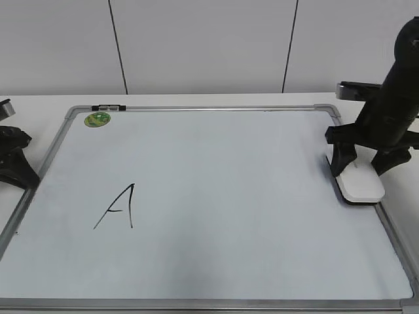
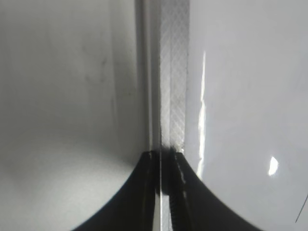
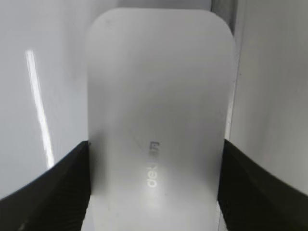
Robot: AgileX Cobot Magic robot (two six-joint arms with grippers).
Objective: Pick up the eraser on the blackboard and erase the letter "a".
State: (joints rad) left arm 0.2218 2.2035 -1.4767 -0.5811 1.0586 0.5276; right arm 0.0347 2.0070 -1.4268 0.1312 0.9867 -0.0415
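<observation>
Right gripper [image 3: 154,183] is seen straddling the eraser [image 1: 360,184] at the blackboard [image 1: 229,261] edge, three o'clock; fingers [image 3: 57,187] appear closed on its sides, contact unconfirmed. A square, centred grip is advised before lifting. Left gripper [image 2: 161,192]: closed.

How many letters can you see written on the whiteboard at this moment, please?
1: a capital "A" on the lower-left part of the blackboard. No lowercase "a" shows in any view.

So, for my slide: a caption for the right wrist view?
Right gripper straddling the white eraser, one finger on each side, at the whiteboard's edge.
</observation>
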